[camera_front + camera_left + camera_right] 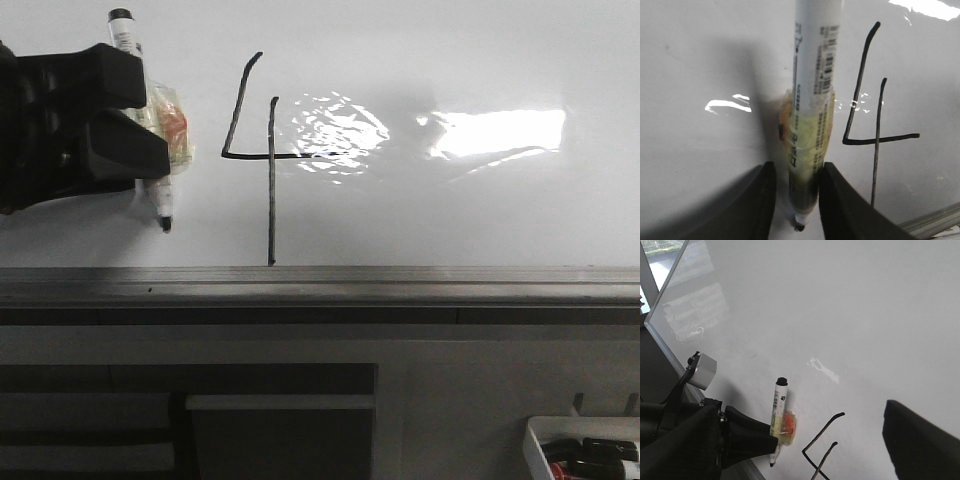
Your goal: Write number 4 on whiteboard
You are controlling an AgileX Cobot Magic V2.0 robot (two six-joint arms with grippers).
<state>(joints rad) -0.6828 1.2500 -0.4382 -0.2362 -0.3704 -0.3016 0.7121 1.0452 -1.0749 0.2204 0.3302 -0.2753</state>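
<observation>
The left claw (796, 200) is closed on the marker (812, 100), tip down, just off the whiteboard (500, 60). Beside this claw stands the number 4 (262, 165), all three strokes drawn. Writing appears complete; only stowing the marker likely remains. The right claw's opening cannot be determined.

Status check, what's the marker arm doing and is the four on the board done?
Left claw shut on marker, left of the number 4. Number 4 looks complete on the whiteboard. Right claw state unclear. Nothing in the way.
</observation>
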